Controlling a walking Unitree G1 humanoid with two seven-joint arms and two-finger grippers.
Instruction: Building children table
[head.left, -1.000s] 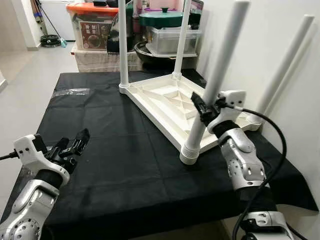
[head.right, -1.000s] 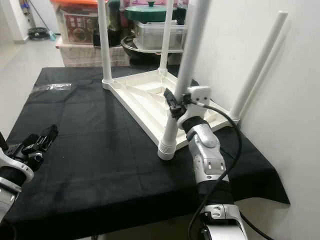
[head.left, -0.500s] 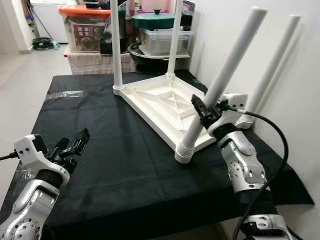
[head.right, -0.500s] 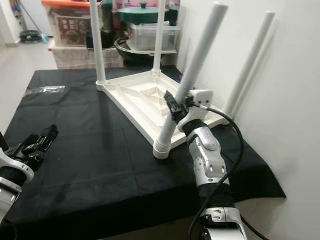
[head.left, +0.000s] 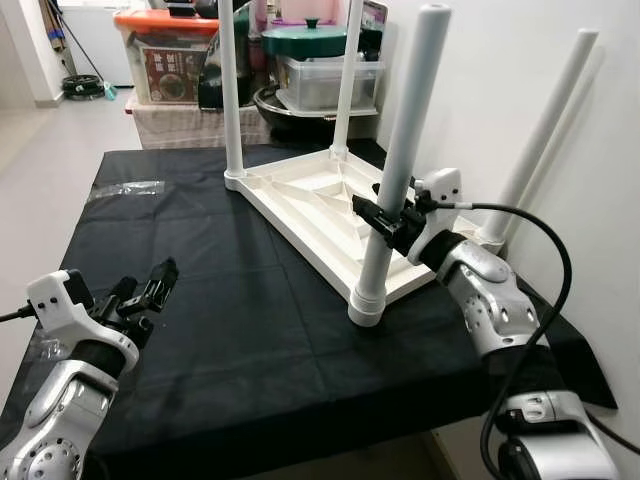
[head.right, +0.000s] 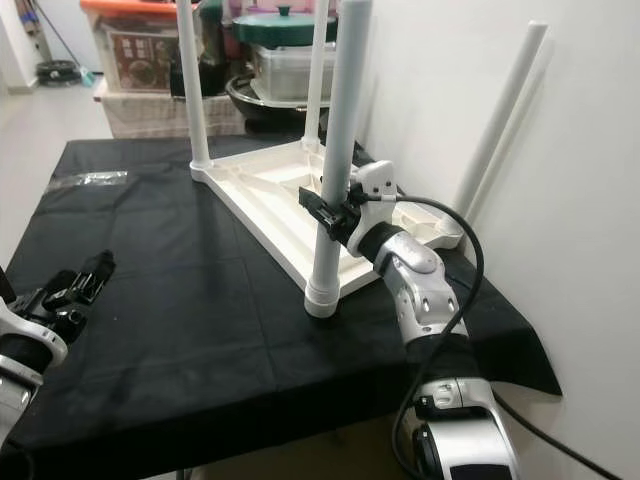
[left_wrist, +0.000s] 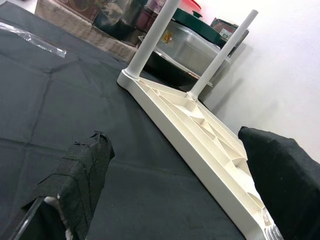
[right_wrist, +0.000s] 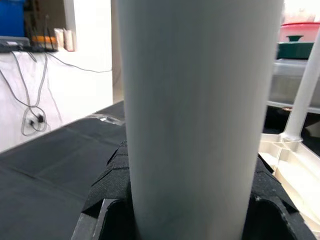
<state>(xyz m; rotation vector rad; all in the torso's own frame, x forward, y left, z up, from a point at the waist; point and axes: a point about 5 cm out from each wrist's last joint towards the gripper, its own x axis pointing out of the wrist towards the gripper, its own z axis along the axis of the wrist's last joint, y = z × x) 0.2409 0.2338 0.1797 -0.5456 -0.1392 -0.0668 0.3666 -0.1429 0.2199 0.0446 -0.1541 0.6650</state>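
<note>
The white children's table (head.left: 330, 205) lies upside down on the black-covered tabletop (head.left: 200, 290), toward the robot's right and close to the wall (head.left: 520, 90). The right end effector (head.left: 385, 221) is clamped around the near table leg (head.left: 400, 170), which stands almost upright with its ribbed base at the table's near corner socket (head.left: 365, 308). Two far legs (head.left: 229, 95) already stand in their sockets, and a fourth leg (head.left: 540, 140) leans close by the wall.

The step in hand looks like seating this near leg. Next it probably needs a straight push or twist down into the socket while the leg is kept vertical.

The left end effector (head.left: 150, 290) hovers over the tabletop near its front left edge, fingers spread wide and holding nothing, well apart from the table; it could come across to steady the frame. Room is tight on the wall side and open across the black cloth to the left. Storage boxes (head.left: 185, 50) sit beyond the far edge
</note>
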